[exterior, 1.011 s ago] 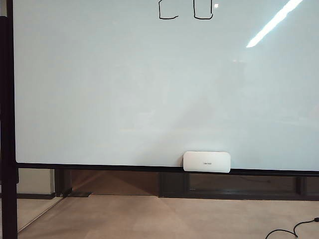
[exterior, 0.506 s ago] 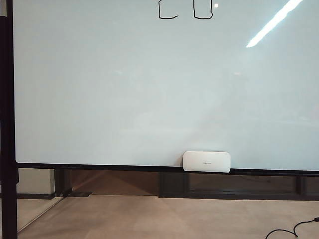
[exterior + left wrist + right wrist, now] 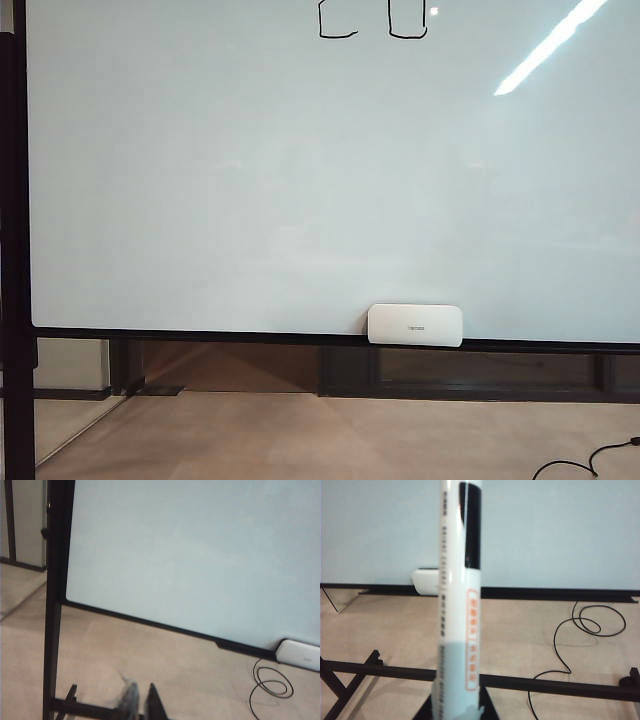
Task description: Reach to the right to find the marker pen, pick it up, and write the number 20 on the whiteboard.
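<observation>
Now, with the number 20 (image 3: 372, 22) already drawn at about 12 o'clock on the whiteboard (image 3: 300, 180), its tops cut off by the exterior view's upper edge, I judge the writing done and the step in hand a clean retreat. My right gripper (image 3: 456, 711) is clamped on the marker pen (image 3: 460, 605), which stands upright before the wrist camera with its tip out of sight; best to keep the barrel vertical and off the glossy surface so no stray stroke lands. My left gripper (image 3: 139, 702) shows only blurred finger ends low near the stand, and I cannot tell whether its jaws are parted. Neither arm appears in the exterior view. Edges to mind: the white pad (image 3: 415, 325) on the lower frame at 5 o'clock, the stand's crossbar (image 3: 560, 685), the looped cable (image 3: 592, 620) on the floor
</observation>
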Controlling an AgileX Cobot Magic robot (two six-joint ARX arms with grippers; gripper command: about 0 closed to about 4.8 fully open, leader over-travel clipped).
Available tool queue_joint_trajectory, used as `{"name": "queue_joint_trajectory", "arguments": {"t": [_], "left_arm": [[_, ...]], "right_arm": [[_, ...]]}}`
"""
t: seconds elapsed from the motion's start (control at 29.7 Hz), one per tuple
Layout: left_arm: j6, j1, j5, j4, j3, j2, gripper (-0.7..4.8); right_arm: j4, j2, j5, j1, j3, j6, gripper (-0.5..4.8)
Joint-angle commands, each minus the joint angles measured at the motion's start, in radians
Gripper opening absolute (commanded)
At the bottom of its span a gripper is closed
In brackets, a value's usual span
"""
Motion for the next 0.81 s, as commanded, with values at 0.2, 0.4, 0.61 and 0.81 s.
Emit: {"name": "queue_joint_trajectory", "arguments": {"t": [0.2,0.4,0.61,0.81], "left_arm": [[0.116,-0.001,0.026,-0.016,-0.012,-0.001,0.26],[0.105,-0.001,0.073,-0.077,-0.012,-0.001,0.26],[0.045,-0.005,0.093,-0.106,-0.012,-0.001,0.26],[0.049,-0.029,0.085,-0.101,-0.012,-0.001,0.26]], "right_arm": [[0.005,0.0,0.05,-0.002,-0.031,-0.042,-0.01],[0.006,-0.002,0.138,-0.003,-0.031,-0.055,-0.01],[0.013,-0.002,0.208,-0.003,-0.031,-0.055,-0.01],[0.012,-0.002,0.205,-0.001,-0.031,-0.054,-0.01]]}}
